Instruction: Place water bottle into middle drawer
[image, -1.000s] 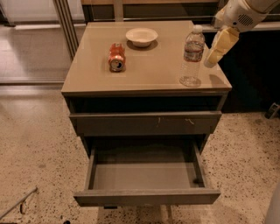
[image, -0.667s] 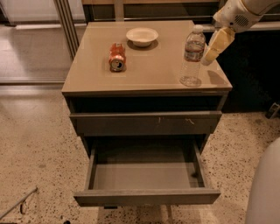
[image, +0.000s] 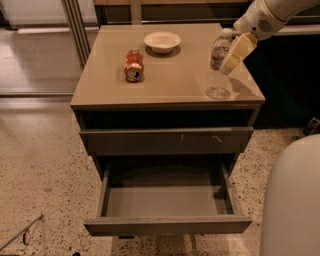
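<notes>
The water bottle, clear plastic with a white cap, stands on the right side of the cabinet top, upright. My gripper comes in from the upper right and sits against the bottle's upper right side, at label height. The middle drawer is pulled open below, with a flat grey inside and nothing in it.
A red-orange soda can lies on its side at the left of the top. A white bowl stands at the back. A shut drawer front with pale scratches is above the open drawer. A pale rounded robot part fills the lower right.
My gripper has moved left, from just right of the bottle to against its side. The bottle, can, bowl and drawer stay where they were.
</notes>
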